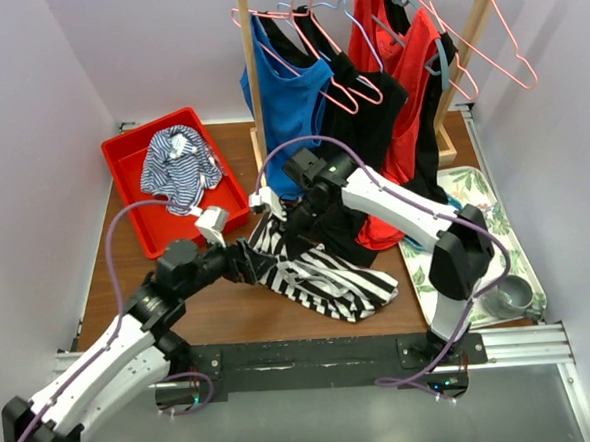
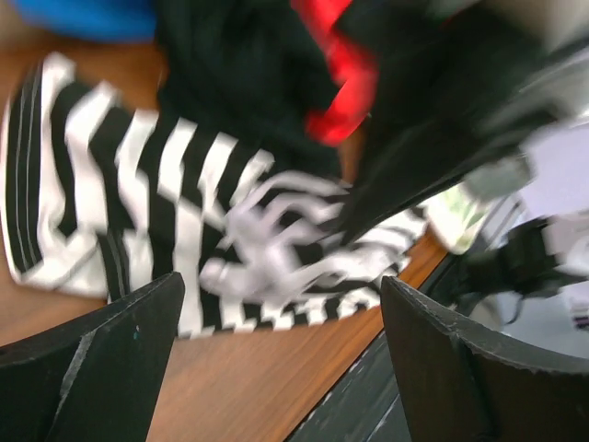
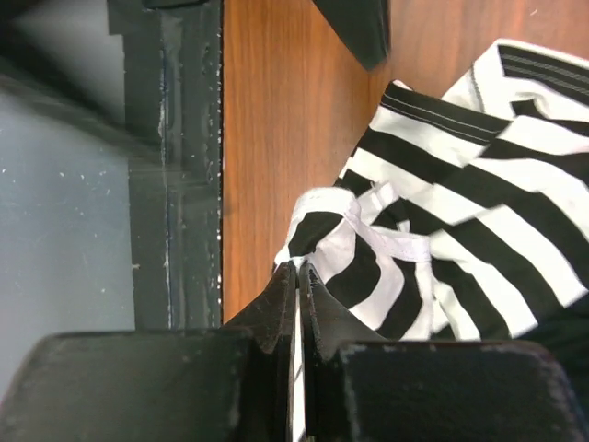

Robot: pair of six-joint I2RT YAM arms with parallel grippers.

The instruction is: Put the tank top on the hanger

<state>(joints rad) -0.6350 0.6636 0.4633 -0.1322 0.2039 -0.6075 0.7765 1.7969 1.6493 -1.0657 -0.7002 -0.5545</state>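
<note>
The black-and-white striped tank top [image 1: 323, 274] lies crumpled on the wooden table in front of the rack. My right gripper [image 1: 293, 224] is shut on a fold at its upper edge; in the right wrist view the closed jaws [image 3: 297, 269] pinch the fabric [image 3: 479, 184]. My left gripper [image 1: 250, 264] is open and empty at the top's left edge. In the blurred left wrist view, the gripper [image 2: 281, 285] hovers over the edge of the top [image 2: 184, 203]. An empty pink wire hanger [image 1: 484, 39] hangs at the rack's right end.
A red bin [image 1: 134, 206] at the back left holds a thin blue-striped garment [image 1: 177, 168]. Blue [image 1: 288, 101], black [image 1: 368, 106] and red [image 1: 407, 84] tops hang on the rack behind the right arm. A floral tray [image 1: 474, 200] with a grey bowl [image 1: 507, 295] sits at the right.
</note>
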